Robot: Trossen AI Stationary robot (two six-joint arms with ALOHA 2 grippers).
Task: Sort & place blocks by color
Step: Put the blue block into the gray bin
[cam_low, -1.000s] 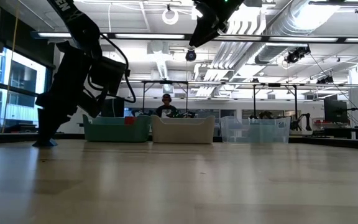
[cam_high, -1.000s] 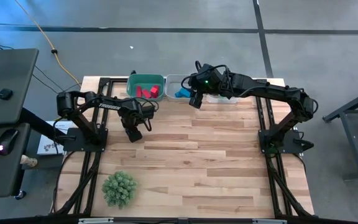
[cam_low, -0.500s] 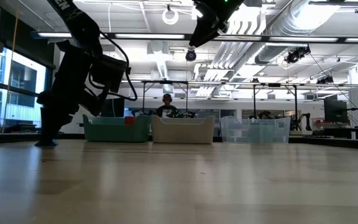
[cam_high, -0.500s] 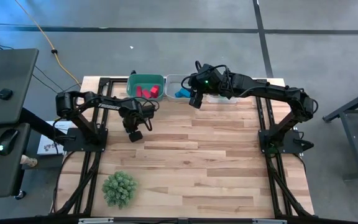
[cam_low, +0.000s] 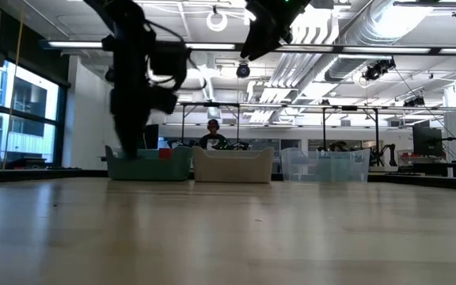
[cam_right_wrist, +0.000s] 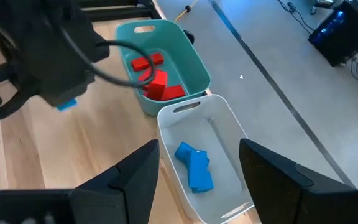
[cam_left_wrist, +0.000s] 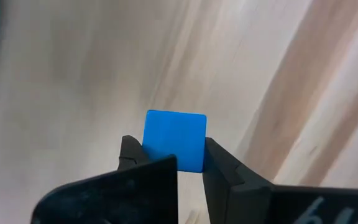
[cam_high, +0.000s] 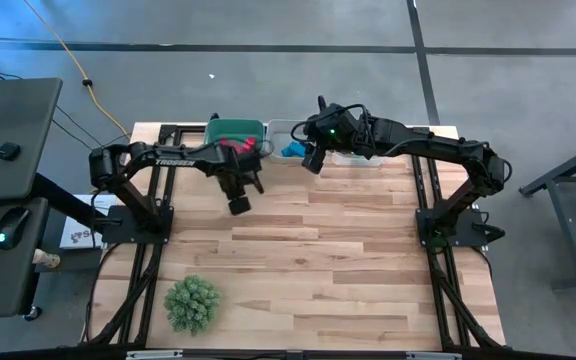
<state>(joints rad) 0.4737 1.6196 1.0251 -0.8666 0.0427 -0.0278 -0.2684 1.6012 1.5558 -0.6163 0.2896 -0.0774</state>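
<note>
My left gripper (cam_high: 239, 203) hangs over the wooden table (cam_high: 318, 260), in front of the bins, pointing down and shut on a small blue cube (cam_left_wrist: 174, 138). The cube also shows in the right wrist view (cam_right_wrist: 67, 104). A teal bin (cam_right_wrist: 166, 56) holds red blocks (cam_right_wrist: 157, 84). Beside it a white bin (cam_right_wrist: 229, 134) holds blue blocks (cam_right_wrist: 194, 168). My right gripper (cam_right_wrist: 197, 180) hovers open high above the white bin (cam_high: 286, 140), with nothing between its fingers. My left gripper pinches the blue cube between its two fingers, one on each of two opposite side faces (cam_left_wrist: 150, 142). The fingers come from above and point down. The cube is lifted clear of the table, with one flat face toward the wrist camera.
A clear bin (cam_low: 323, 165) stands to the right of the white bin (cam_low: 233, 165) along the table's far edge. A green spiky ball (cam_high: 192, 303) lies near the front left. Bare wood fills the middle and right of the table. A person sits in the room beyond the bins.
My left gripper has shut on the blue cube at the table's left and lifted it clear. It has then swung up, toward the table's right and nearer the bins. My right gripper has kept its place over the white bin.
</note>
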